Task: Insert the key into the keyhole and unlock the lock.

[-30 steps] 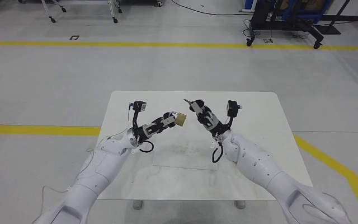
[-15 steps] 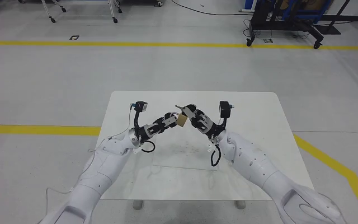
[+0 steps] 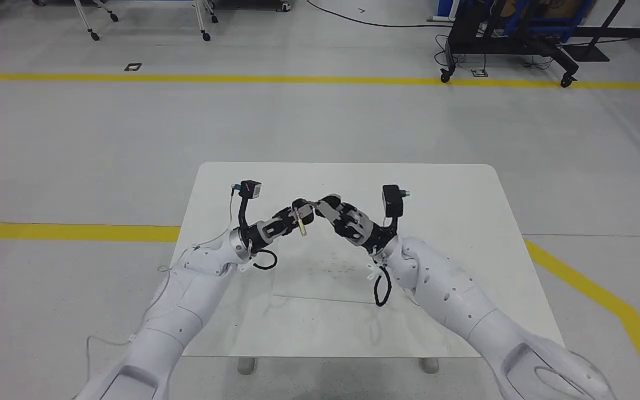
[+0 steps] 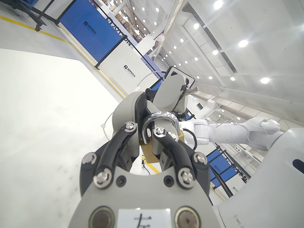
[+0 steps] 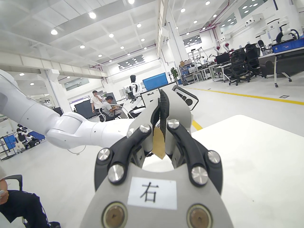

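- My two arms have come together over the table (image 3: 450, 200). A second ago the grippers were a little apart. Now they meet just toward 10 o'clock of its middle, and the right gripper (image 3: 322, 210) sits at 2 o'clock of the left gripper (image 3: 296, 219), touching or nearly so.
- The lock (image 4: 149, 154) has turned in the left fingers, so from above it shows only as a brass sliver. My left fingers are clamped on its shackle, with the brass body hanging beside them, all held clear above the table.
- My right fingers (image 5: 177, 110) are pressed shut, on the key as I judge. I take this for the start of insertion, with no turning yet.
- The key's blade is hidden between the fingers and the lock.
- The keyhole is too small and too covered to find, so I cannot tell whether the tip has entered it.
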You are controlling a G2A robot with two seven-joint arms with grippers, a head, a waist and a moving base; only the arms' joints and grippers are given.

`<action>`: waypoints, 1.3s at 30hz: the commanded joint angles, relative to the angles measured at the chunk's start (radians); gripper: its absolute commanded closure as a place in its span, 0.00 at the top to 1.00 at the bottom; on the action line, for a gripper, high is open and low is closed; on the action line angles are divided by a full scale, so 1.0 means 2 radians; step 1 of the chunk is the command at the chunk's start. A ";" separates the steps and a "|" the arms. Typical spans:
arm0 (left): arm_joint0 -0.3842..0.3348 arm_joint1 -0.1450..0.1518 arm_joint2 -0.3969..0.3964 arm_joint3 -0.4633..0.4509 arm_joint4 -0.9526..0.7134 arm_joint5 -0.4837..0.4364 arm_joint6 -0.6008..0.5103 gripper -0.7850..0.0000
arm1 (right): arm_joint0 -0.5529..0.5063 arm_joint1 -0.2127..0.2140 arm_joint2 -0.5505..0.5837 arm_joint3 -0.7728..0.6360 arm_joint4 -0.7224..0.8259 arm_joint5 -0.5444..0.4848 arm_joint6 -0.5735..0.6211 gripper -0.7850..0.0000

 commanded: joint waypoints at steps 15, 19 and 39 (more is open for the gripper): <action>-0.007 -0.007 0.002 0.032 -0.024 0.000 0.000 0.00 | -0.018 0.009 0.033 -0.027 -0.012 0.000 -0.030 0.00; -0.001 -0.007 0.002 0.026 -0.033 0.016 0.012 0.00 | -0.018 0.009 0.033 -0.027 -0.012 0.000 -0.030 0.00; 0.003 -0.040 0.027 0.046 -0.152 0.203 0.056 0.00 | -0.181 0.042 0.136 -0.231 -0.143 0.302 0.116 0.00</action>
